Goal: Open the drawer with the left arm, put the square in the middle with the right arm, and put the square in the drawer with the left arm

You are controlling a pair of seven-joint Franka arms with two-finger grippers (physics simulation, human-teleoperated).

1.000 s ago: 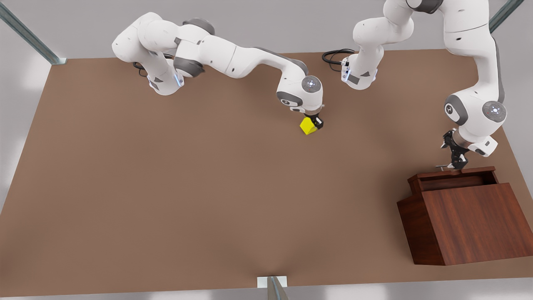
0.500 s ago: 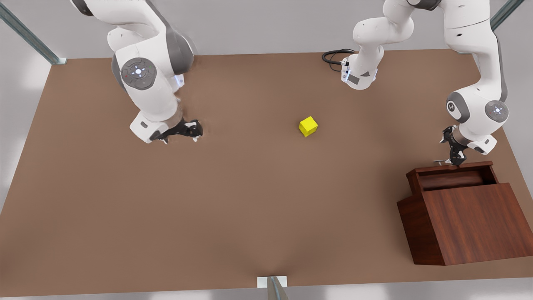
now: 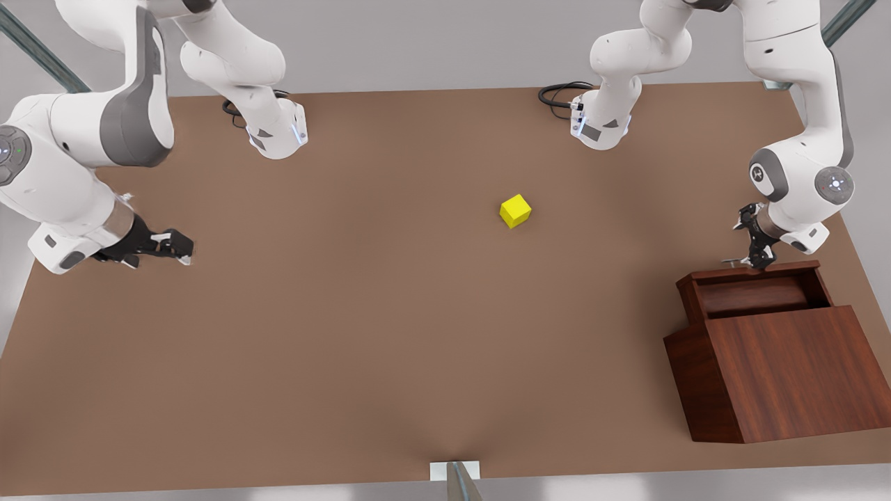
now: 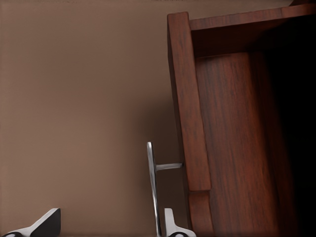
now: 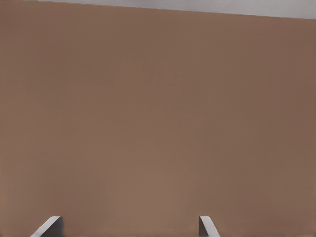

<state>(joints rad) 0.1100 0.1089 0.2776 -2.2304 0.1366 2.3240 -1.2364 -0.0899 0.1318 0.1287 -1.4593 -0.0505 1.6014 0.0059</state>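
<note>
The yellow square [image 3: 515,210] rests alone on the brown tabletop near the middle, with no gripper touching it. The drawer [image 3: 755,296] is pulled partly out of the dark wood cabinet [image 3: 786,376] at the front view's right. My left gripper [image 3: 755,261] is at the drawer's silver handle [image 3: 734,261]. In the left wrist view the left gripper [image 4: 108,228] is open; the handle [image 4: 152,187] runs between its fingers, hard against one fingertip [image 4: 170,224]. My right gripper [image 3: 182,247] hangs open at the front view's far left, over bare table [image 5: 128,228].
The two arm bases [image 3: 278,132] [image 3: 598,125] stand at the far table edge, with a black cable beside the second one. A small white bracket [image 3: 454,470] sits at the near edge. Open tabletop [image 3: 390,313] lies between the square and the cabinet.
The right gripper let go of the square and swung far to the front view's left. The drawer slid further out with the left gripper at its handle.
</note>
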